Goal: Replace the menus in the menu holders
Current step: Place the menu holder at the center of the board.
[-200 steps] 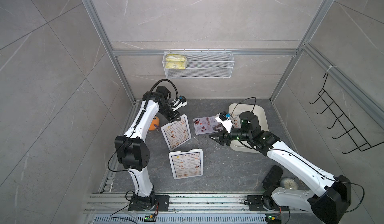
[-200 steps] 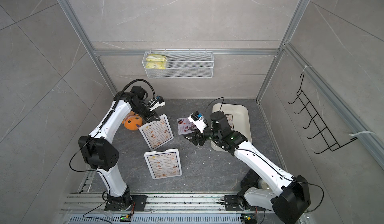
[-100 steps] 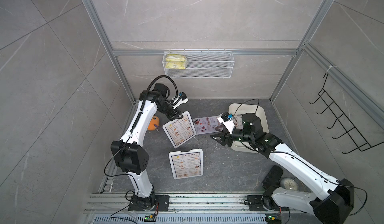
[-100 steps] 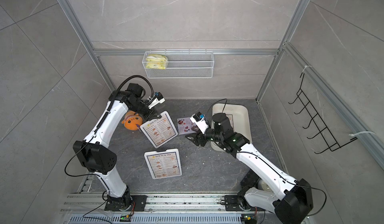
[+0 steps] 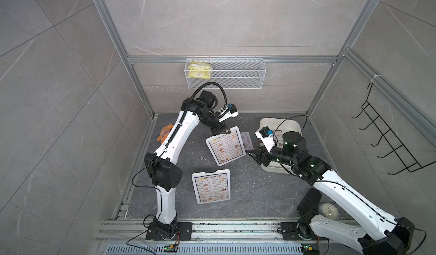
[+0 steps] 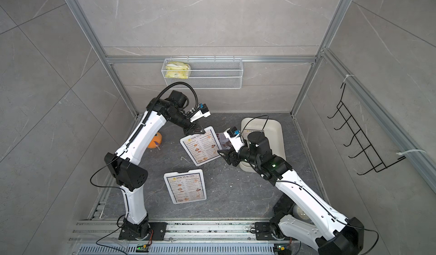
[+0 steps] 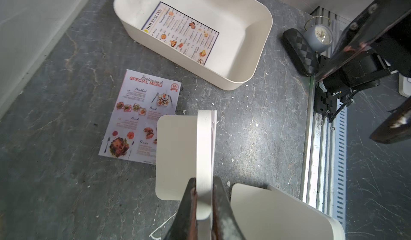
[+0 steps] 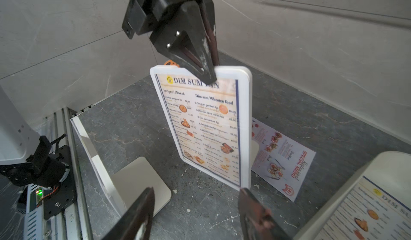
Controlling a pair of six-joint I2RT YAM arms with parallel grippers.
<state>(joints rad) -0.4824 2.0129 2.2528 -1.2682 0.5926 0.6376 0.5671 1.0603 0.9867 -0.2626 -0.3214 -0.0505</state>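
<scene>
My left pincer (image 7: 203, 184) clamps the top edge of a menu holder (image 8: 244, 107); my right pincer (image 8: 196, 193) gapes empty beside it.

Both top views look steeply down from high above the front rail (image 5: 236, 227), side by side and nearly equal, far enough to take in the whole floor (image 5: 259, 194). The left wrist camera looks down past the left gripper (image 7: 204, 178) along the holder (image 7: 204, 143), close up. The right wrist camera sits low, facing that holder's front past the right gripper (image 8: 196, 190). Both wrist views share the special menu (image 7: 138, 116) and tray (image 7: 255, 56).
</scene>
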